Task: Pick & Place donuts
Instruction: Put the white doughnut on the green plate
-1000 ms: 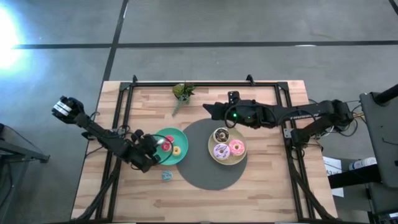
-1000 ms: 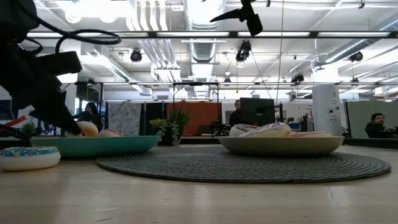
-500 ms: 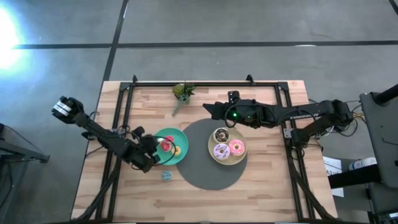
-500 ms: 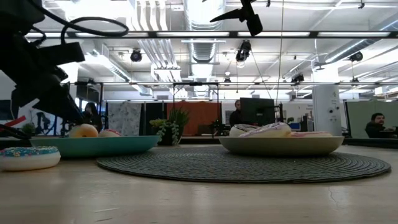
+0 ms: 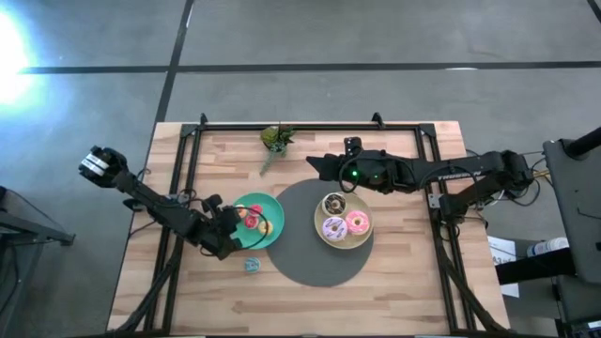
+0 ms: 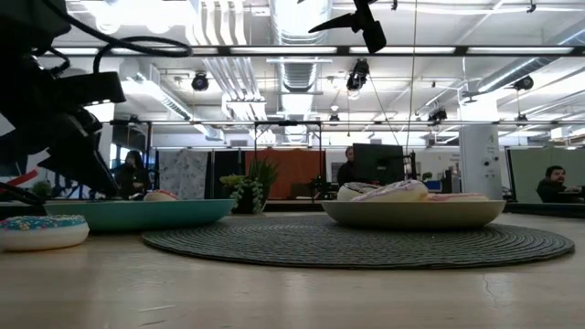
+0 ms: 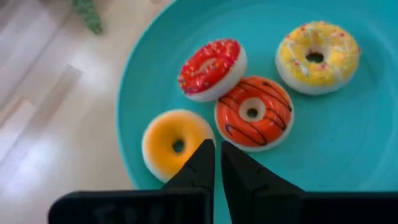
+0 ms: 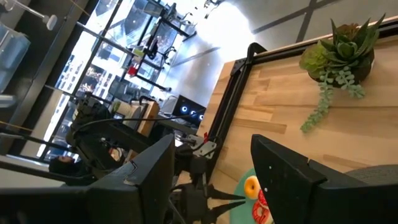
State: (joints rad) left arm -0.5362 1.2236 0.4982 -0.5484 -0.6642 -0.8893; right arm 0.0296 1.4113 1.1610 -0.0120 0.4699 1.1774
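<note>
My left gripper, fingers pressed together and empty, is still low at the teal plate, leaving the orange donut beside three others. One blue donut remains on the table; I judge it next. My right gripper, spread apart, waits near the plant.

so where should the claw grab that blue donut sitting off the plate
The blue donut lies flat on the bare table, apart from the teal plate. Come straight down and pinch across the ring's outer edge; nothing crowds its sides.
</note>
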